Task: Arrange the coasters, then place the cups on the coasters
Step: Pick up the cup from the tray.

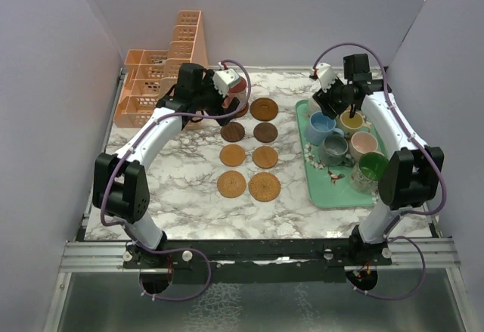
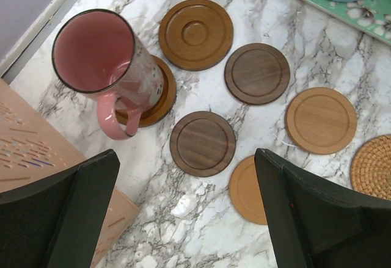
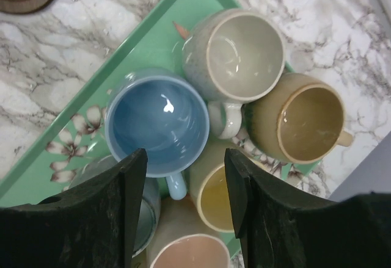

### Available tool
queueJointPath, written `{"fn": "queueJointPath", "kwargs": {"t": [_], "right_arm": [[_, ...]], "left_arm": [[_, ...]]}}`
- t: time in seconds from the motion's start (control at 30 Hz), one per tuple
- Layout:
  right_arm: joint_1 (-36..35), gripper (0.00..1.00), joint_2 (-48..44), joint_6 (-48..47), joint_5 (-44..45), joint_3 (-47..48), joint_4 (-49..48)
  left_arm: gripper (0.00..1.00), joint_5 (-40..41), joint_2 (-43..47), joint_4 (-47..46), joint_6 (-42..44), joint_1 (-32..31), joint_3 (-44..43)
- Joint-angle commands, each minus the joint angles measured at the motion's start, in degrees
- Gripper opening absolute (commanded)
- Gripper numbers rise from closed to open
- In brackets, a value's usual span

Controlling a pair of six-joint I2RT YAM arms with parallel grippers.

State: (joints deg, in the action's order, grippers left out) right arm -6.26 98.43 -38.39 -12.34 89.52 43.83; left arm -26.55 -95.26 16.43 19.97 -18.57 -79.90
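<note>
- Left gripper (image 2: 186,157): jaws spread wide, empty, near the pink cup (image 2: 101,60), which stands on a coaster (image 2: 162,94).
- Right gripper (image 3: 184,157): jaws parted, empty, above the blue cup (image 3: 156,124) on the green tray (image 3: 142,41).

Soft, even light from overhead fills all three views, with short, faint shadows under the coasters (image 2: 201,143) on the marble table (image 1: 189,196). The strip along the bottom of the top view is dimmer. Small white glints sit in the blue cup (image 3: 156,121) and tan cup (image 3: 305,124). The left gripper's fingers (image 2: 317,213) and right gripper's fingers (image 3: 85,219) are dark masses with little detail at the lower edges; the pink cup (image 2: 98,54), upper left, appears to lean from wide-lens stretch
</note>
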Motion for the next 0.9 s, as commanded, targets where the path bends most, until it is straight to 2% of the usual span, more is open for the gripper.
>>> {"fn": "queueJointPath", "kwargs": {"t": [0.0, 0.3, 0.53, 0.73, 0.87], "right_arm": [[0.29, 0.54, -0.81, -2.01, 2.06, 0.65, 5.66], [1.63, 0.54, -12.84, -2.69, 6.52, -9.88, 15.11], [10.42, 0.56, -20.8, -6.81, 5.75, -15.42, 19.64], [19.69, 0.56, -20.13, -13.83, 6.36, -18.43, 19.06], [21.11, 0.56, -17.4, -16.63, 6.8, -18.85, 17.75]], "left_arm": [[0.98, 0.19, 3.59, 0.83, 4.33, -2.47, 1.99], [0.99, 4.7, 3.65, 4.72, 9.98, -8.48, 2.04], [0.99, 5.39, 2.53, 5.2, 9.91, -10.27, 1.67], [0.99, 5.37, 1.82, 5.63, 9.75, -11.0, 1.29], [0.99, 5.11, 1.45, 5.63, 9.9, -11.52, 1.42]]}}
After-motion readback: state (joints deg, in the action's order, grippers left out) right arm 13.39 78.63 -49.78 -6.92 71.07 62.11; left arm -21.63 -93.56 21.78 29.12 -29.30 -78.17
